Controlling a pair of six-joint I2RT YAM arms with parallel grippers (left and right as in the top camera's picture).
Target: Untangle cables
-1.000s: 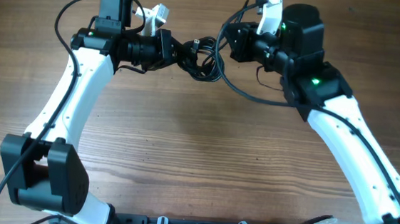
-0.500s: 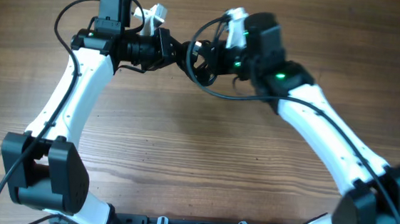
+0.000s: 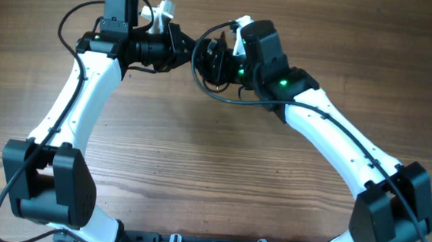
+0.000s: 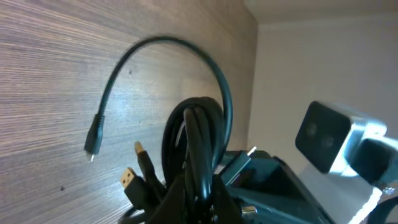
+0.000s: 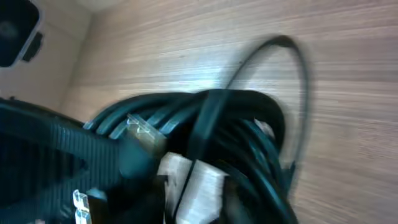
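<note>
The cables (image 3: 203, 74) are a small black knotted bundle held above the table between my two grippers at the far middle. My left gripper (image 3: 191, 52) is shut on the bundle's left side. In the left wrist view its jaws (image 4: 202, 200) pinch several black strands (image 4: 194, 124); one loop arcs up and ends in a small plug (image 4: 93, 142), and gold USB plugs (image 4: 129, 178) hang at the left. My right gripper (image 3: 219, 58) presses into the bundle from the right. In the right wrist view its white pads (image 5: 198, 180) are opening at a black strand of the blurred coil (image 5: 249, 124).
Wooden table (image 3: 212, 175) all around. The table's far edge and a pale wall (image 4: 323, 56) lie just behind the grippers. The thick arm wires (image 3: 71, 17) loop near both wrists. The right arm's camera housing (image 4: 329, 137) shows close by the left gripper.
My right arm has swung left, from about a hand's width away to right against the bundle. The left gripper stayed in place, still holding the bundle, which shifted slightly left.
</note>
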